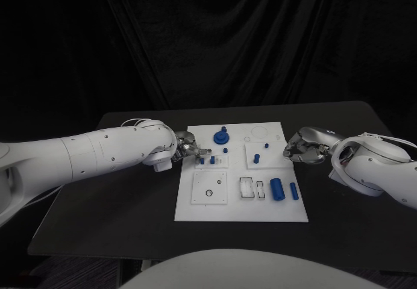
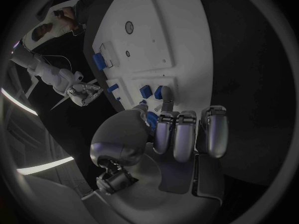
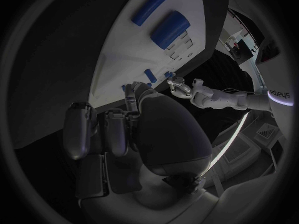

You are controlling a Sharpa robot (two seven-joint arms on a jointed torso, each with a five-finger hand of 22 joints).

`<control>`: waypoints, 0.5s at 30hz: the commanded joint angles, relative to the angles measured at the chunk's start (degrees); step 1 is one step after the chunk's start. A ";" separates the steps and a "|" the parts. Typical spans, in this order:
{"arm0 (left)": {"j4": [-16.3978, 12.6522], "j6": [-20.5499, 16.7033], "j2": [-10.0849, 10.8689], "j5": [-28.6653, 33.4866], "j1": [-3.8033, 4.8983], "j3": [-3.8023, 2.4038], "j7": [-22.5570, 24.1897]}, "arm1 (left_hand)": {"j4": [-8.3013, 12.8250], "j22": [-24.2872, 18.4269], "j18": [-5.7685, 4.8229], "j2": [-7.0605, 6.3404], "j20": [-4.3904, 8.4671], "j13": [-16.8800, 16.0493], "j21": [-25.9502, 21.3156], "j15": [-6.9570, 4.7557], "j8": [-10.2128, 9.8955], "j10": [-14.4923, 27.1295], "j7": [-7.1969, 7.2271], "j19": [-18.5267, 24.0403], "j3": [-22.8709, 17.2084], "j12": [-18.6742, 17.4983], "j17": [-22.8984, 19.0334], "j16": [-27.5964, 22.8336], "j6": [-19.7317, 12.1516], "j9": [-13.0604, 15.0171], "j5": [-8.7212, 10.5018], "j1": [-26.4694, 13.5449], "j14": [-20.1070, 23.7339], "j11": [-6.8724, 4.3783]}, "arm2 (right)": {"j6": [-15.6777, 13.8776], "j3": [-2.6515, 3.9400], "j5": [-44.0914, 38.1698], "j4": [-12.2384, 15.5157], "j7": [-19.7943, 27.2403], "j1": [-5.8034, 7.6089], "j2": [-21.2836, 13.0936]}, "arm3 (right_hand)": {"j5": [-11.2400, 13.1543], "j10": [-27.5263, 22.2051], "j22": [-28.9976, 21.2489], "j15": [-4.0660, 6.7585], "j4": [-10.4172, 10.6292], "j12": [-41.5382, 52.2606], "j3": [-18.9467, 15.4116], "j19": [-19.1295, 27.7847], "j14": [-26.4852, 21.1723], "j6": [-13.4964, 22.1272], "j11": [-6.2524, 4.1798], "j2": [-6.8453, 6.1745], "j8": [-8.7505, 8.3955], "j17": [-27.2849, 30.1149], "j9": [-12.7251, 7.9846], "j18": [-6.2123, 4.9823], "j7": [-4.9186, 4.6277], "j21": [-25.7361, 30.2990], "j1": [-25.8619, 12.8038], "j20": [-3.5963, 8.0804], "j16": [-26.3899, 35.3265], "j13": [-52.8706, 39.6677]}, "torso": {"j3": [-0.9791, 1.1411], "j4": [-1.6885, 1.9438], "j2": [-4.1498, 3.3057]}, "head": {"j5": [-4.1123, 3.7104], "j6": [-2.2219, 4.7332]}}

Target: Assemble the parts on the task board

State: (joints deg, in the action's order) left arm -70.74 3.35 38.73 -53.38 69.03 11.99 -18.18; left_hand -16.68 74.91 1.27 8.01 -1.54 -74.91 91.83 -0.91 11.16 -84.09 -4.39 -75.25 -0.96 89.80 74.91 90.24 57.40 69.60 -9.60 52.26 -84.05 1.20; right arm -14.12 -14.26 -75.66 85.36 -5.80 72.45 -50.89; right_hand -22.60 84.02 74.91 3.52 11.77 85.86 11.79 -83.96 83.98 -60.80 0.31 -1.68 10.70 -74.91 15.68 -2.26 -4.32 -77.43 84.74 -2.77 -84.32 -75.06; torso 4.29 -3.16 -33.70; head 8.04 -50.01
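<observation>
Fingers (image 2: 165,129) of left hand (image 1: 184,146) above small blue part (image 2: 145,90) on task board (image 1: 200,208).

1. This is a robotics lab or test cell, not a home or shop: the black table (image 1: 348,217) stands before heavy black curtains (image 1: 243,54) that close off the whole background.
2. The only thing laid out on the table is a white task board (image 1: 198,211) with recessed slots and small blue parts (image 1: 277,188), the kind of fixture built for assembly trials.
3. Two white robot arms reach in over it, the left arm (image 1: 78,156) and the right arm (image 1: 382,171), each ending in a silver hand.
4. The right arm carries a printed maker's mark.
</observation>
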 commanded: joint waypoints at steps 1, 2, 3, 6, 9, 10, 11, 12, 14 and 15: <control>-0.21 -0.05 -0.18 -0.19 -0.28 0.11 1.06 | 0.01 10.96 0.65 0.61 0.00 -15.09 0.29 0.01 0.30 -5.91 0.11 -0.08 0.33 0.20 15.09 -0.24 -0.49 0.21 -0.36 -0.02 -5.95 -0.20 | 0.28 0.04 -0.06 0.06 -1.13 -0.14 -0.06 | -0.30 0.99 10.67 0.40 -0.06 -0.38 0.37 -0.52 4.00 0.30 -0.46 0.30 -0.28 -5.21 0.05 -0.87 -0.10 0.29 -0.40 0.38 0.37 -7.22 | 0.02 0.01 0.02 | 0.03 0.01; -0.20 -0.07 -0.20 -0.19 -0.28 0.11 1.01 | 0.02 11.08 0.60 0.65 -0.01 -15.09 0.23 -0.01 0.41 -5.91 0.14 -0.52 0.39 0.20 15.09 -0.24 -0.49 0.39 -0.52 0.13 -5.95 -0.22 | 0.29 0.04 -0.06 0.06 -1.13 -0.14 -0.07 | -0.30 0.99 10.67 0.40 -0.06 -0.38 0.37 -0.52 4.00 0.30 -0.46 0.30 -0.28 -5.21 0.05 -0.87 -0.10 0.29 -0.40 0.38 0.37 -7.22 | 0.03 0.02 0.02 | 0.03 0.01; -0.19 -0.08 -0.21 -0.19 -0.28 0.11 0.98 | 0.02 11.08 0.60 0.65 -0.01 -15.09 0.23 -0.01 0.41 -5.91 0.14 -0.52 0.39 0.20 15.09 -0.24 -0.49 0.39 -0.52 0.13 -5.95 -0.22 | 0.29 0.04 -0.06 0.08 -1.14 -0.14 -0.07 | -0.30 0.99 10.67 0.40 -0.06 -0.38 0.37 -0.52 4.00 0.30 -0.46 0.30 -0.28 -5.21 0.05 -0.87 -0.10 0.29 -0.40 0.38 0.37 -7.22 | 0.03 0.03 0.02 | 0.04 0.01; -0.26 -0.14 -0.18 -0.19 -0.28 0.11 1.10 | -0.01 11.15 0.58 0.75 -0.02 -15.09 0.20 -0.05 0.76 -5.91 0.24 -0.76 0.57 0.20 15.09 -0.24 -0.27 0.80 -0.69 0.28 -5.95 -0.29 | 0.26 0.04 -0.06 0.12 -1.14 -0.14 -0.11 | -0.30 0.99 10.67 0.40 -0.06 -0.38 0.37 -0.52 4.00 0.30 -0.46 0.30 -0.28 -5.21 0.05 -0.87 -0.10 0.29 -0.40 0.38 0.37 -7.22 | 0.02 0.04 0.01 | 0.03 0.01; -0.34 -0.20 -0.17 -0.19 -0.28 0.11 1.32 | -0.03 11.17 0.59 0.82 -0.03 -15.09 0.19 -0.08 0.98 -5.91 0.30 -0.82 0.67 0.20 15.09 -0.24 -0.10 1.05 -0.73 0.35 -5.95 -0.33 | 0.25 0.04 -0.06 0.12 -1.15 -0.14 -0.15 | -0.30 0.99 10.67 0.40 -0.06 -0.38 0.37 -0.52 4.00 0.30 -0.46 0.30 -0.28 -5.21 0.05 -0.87 -0.10 0.29 -0.40 0.38 0.37 -7.22 | 0.02 0.05 0.00 | -0.01 0.01; -0.36 -0.25 -0.17 -0.19 -0.28 0.11 1.42 | -0.03 11.19 0.58 0.87 -0.04 -15.09 0.18 -0.09 1.08 -5.91 0.34 -0.88 0.72 0.20 15.09 -0.24 -0.02 1.16 -0.75 0.37 -5.95 -0.35 | 0.25 0.04 -0.06 0.13 -1.15 -0.14 -0.15 | -0.30 0.99 10.67 0.40 -0.06 -0.38 0.37 -0.52 4.00 0.30 -0.46 0.30 -0.28 -5.21 0.05 -0.87 -0.10 0.29 -0.40 0.38 0.37 -7.22 | 0.02 0.04 -0.01 | 0.03 0.01; -0.39 -0.34 -0.17 -0.19 -0.28 0.11 1.53 | -0.03 11.19 0.58 0.87 -0.04 -15.09 0.18 -0.09 1.08 -5.91 0.34 -0.88 0.72 0.20 15.09 -0.24 -0.02 1.16 -0.75 0.37 -5.95 -0.35 | 0.24 0.04 -0.06 0.14 -1.15 -0.14 -0.16 | -0.33 0.99 10.65 0.40 -0.09 -0.37 0.45 -0.49 4.01 0.32 -0.46 0.36 -0.29 -5.24 0.07 -0.89 -0.10 0.37 -0.38 0.38 0.35 -7.22 | 0.02 0.02 -0.02 | 0.06 0.01; -0.42 -0.44 -0.17 -0.19 -0.28 0.11 1.62 | -0.04 11.23 0.57 0.95 -0.04 -15.09 0.16 -0.11 1.23 -5.91 0.38 -1.02 0.78 0.20 15.09 -0.24 0.11 1.32 -0.76 0.40 -5.95 -0.38 | 0.23 0.04 -0.06 0.15 -1.15 -0.14 -0.16 | -0.33 0.99 10.65 0.40 -0.09 -0.37 0.45 -0.49 4.01 0.32 -0.46 0.36 -0.29 -5.24 0.07 -0.89 -0.10 0.37 -0.38 0.38 0.35 -7.22 | 0.01 0.01 -0.02 | 0.08 0.01; -0.45 -0.72 -0.16 -0.19 -0.28 0.11 1.75 | -0.04 11.25 0.57 1.00 -0.04 -15.09 0.16 -0.13 1.34 -5.91 0.42 -1.09 0.82 0.20 15.09 -0.24 0.21 1.42 -0.76 0.42 -5.95 -0.41 | 0.21 0.04 -0.06 0.17 -1.14 -0.14 -0.16 | -0.33 0.99 10.65 0.40 -0.09 -0.37 0.45 -0.49 4.01 0.32 -0.46 0.36 -0.29 -5.24 0.07 -0.89 -0.10 0.37 -0.38 0.38 0.35 -7.22 | 0.00 0.02 -0.02 | 0.05 0.01; -0.47 -0.90 -0.15 -0.19 -0.28 0.11 1.80 | -0.04 11.33 0.53 1.07 -0.03 -15.09 0.11 -0.16 1.51 -5.91 0.48 -1.40 0.90 0.20 15.09 -0.24 0.36 1.60 -0.77 0.46 -5.95 -0.45 | 0.20 0.04 -0.06 0.17 -1.14 -0.14 -0.17 | -0.33 0.99 10.65 0.40 -0.09 -0.37 0.45 -0.49 4.01 0.32 -0.46 0.36 -0.29 -5.24 0.07 -0.89 -0.10 0.37 -0.38 0.38 0.35 -7.22 | -0.01 0.03 -0.02 | 0.01 0.01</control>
State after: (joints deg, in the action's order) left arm -71.02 2.85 38.67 -53.40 68.95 12.06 -17.75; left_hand -16.59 74.91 1.26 8.48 -1.53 -74.91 91.83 -0.91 12.29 -84.09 -3.98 -76.33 -0.41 89.80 74.91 90.24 57.41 71.12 -10.15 52.76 -84.05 1.20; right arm -14.07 -14.26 -75.66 85.43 -5.83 72.45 -50.97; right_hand -22.60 84.02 74.91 3.52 11.61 85.68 11.95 -83.96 83.98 -60.80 0.32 -1.68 10.70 -74.91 15.67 -2.26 -4.32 -77.44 84.74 -2.77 -84.32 -75.10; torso 4.31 -3.13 -33.70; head 8.08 -50.01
